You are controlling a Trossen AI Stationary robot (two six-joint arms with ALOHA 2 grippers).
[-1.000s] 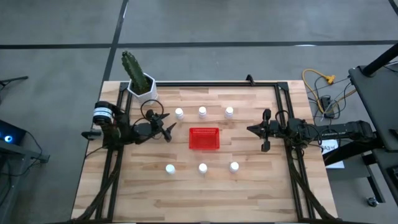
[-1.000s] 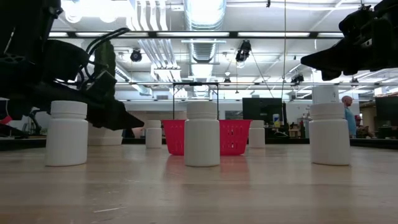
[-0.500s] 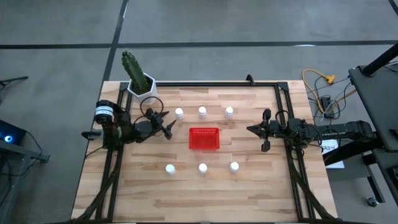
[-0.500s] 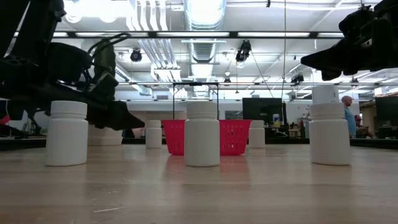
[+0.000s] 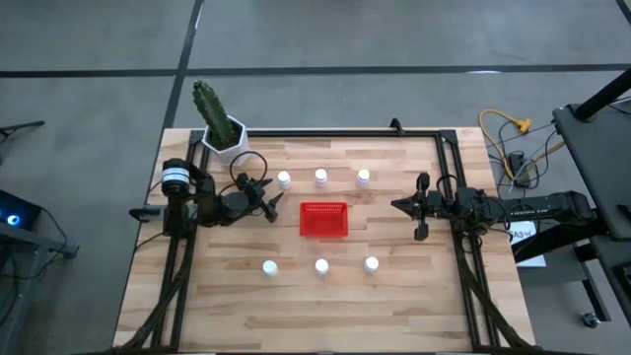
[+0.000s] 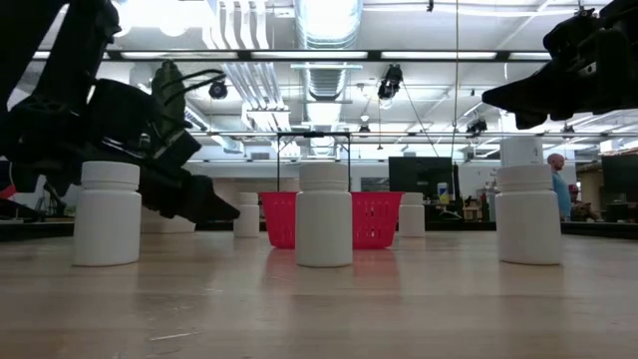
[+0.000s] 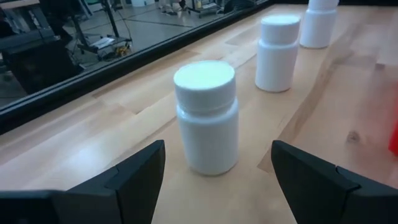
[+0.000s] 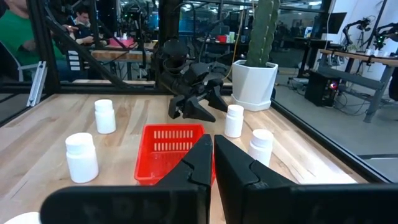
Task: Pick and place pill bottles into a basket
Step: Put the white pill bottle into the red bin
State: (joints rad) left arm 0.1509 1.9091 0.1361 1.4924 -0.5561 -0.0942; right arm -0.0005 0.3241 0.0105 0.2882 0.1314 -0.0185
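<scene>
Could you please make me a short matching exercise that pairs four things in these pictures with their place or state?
Things:
1. left gripper
2. right gripper
3. red basket
4. potted cactus

Descriptions:
a. fingers shut, waiting at the basket's right
b. at the table's far left corner
c. empty, between two rows of pill bottles
d. fingers open, facing a pill bottle

Pairs: 1-d, 2-a, 3-c, 4-b

Light wooden table (image 5: 394,296), black-framed. On it: red basket (image 5: 323,220) at centre, three pill bottles (image 5: 320,177) behind, three in front, white hexagonal cactus pot (image 5: 226,138) at far-left corner.
</scene>
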